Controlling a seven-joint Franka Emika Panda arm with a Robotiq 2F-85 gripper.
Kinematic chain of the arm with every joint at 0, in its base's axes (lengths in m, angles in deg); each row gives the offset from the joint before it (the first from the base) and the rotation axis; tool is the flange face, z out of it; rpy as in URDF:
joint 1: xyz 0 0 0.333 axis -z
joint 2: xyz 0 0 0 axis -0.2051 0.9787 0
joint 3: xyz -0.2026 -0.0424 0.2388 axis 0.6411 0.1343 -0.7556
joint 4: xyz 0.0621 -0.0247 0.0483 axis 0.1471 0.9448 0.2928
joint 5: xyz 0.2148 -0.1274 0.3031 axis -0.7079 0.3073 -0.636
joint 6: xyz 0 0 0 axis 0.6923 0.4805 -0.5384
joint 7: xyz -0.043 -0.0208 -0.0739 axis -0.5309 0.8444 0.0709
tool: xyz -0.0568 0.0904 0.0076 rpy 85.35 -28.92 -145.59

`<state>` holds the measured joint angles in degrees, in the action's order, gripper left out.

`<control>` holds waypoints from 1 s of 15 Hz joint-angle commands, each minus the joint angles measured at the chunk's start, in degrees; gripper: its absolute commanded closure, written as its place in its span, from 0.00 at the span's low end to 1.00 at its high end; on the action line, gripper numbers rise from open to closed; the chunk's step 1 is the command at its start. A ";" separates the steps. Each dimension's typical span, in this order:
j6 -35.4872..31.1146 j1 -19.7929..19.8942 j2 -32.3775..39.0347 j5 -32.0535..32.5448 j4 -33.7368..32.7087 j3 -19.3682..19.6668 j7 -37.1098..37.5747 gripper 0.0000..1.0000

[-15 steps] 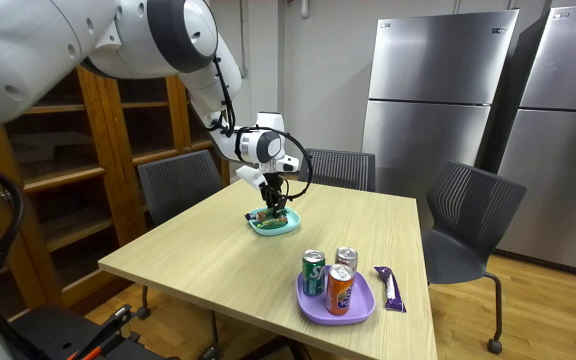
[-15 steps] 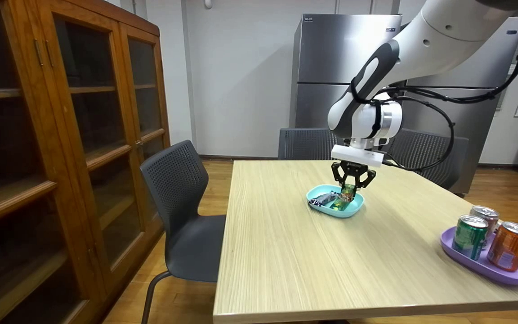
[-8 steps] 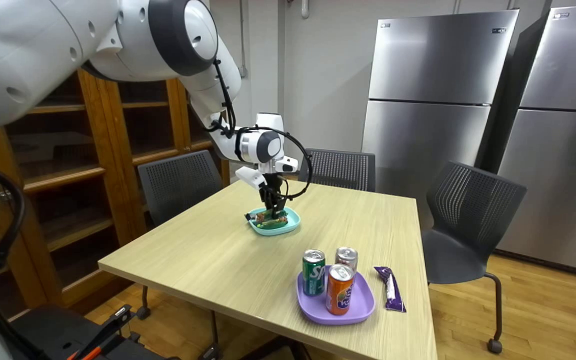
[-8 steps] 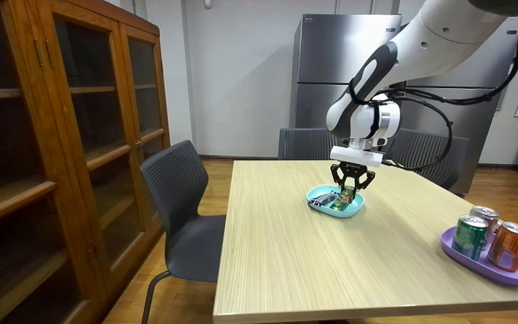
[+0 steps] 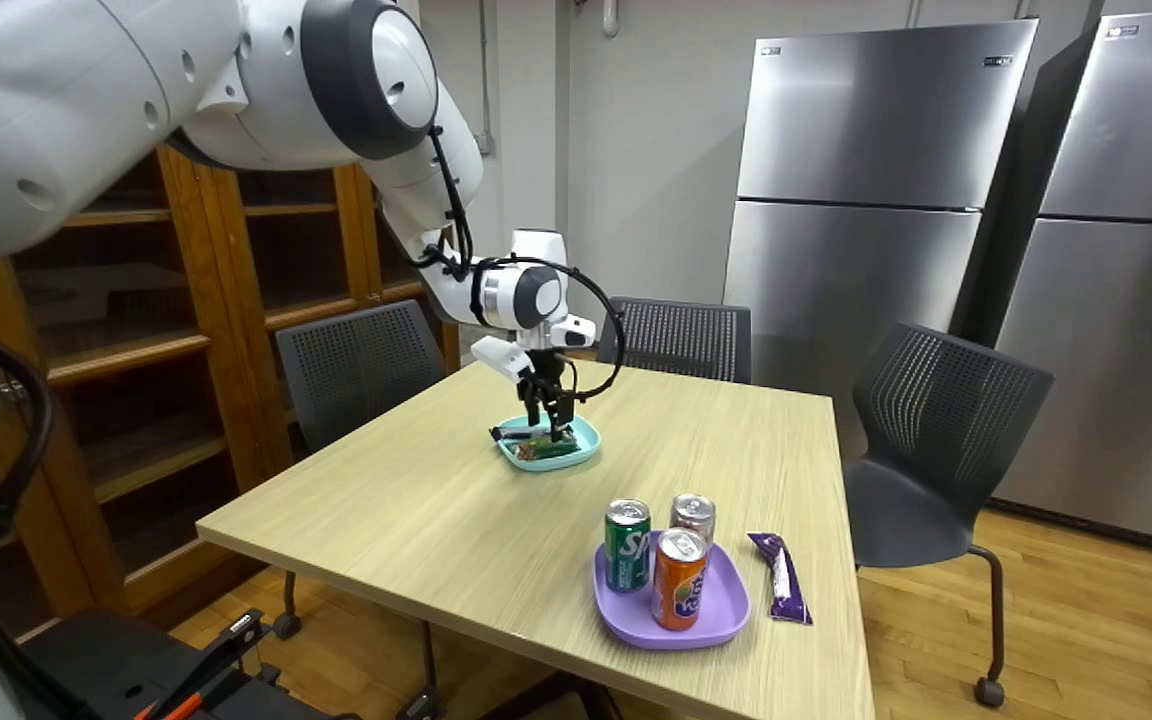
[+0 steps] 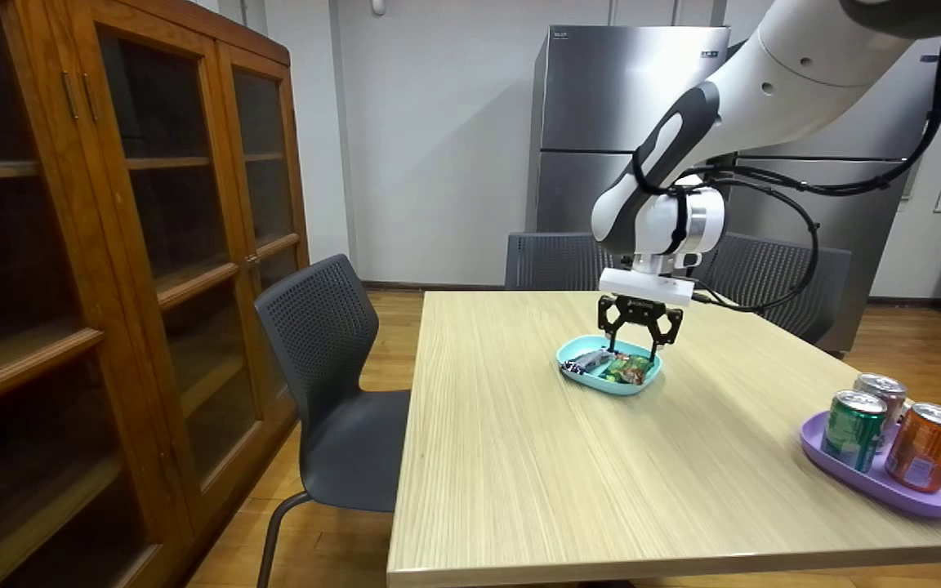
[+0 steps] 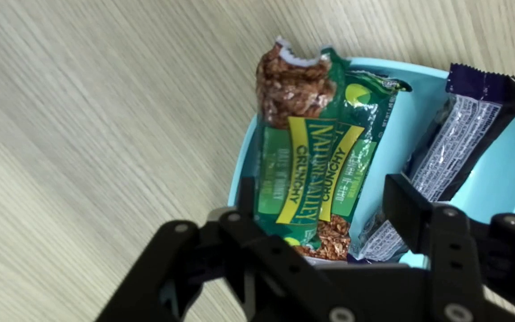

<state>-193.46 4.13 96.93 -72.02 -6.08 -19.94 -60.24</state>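
1. Looks like an office break room.
2. Far right: two steel refrigerators [image 5: 871,260].
3. Left: a tall wooden cabinet [image 6: 144,278] with glass doors.
4. Around a pale table [image 5: 496,520]: dark chairs [image 5: 946,410] with perforated backs.

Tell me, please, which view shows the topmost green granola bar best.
The wrist view: there the topmost green granola bar looks large, its lettering readable. Both exterior views show it small, the lettering illegible.

Spread tool [image 5: 547,430] — over turquoise tray [image 5: 587,443]
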 commanded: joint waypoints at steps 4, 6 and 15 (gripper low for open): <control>0.32 0.26 -0.40 1.54 0.15 0.24 -0.71 0.00; 0.31 0.64 -0.83 1.51 0.84 0.48 -0.87 0.00; -1.63 2.26 -6.83 3.42 8.61 4.16 -2.62 0.00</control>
<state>-193.77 5.59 94.90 -70.28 -2.99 -16.36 -61.43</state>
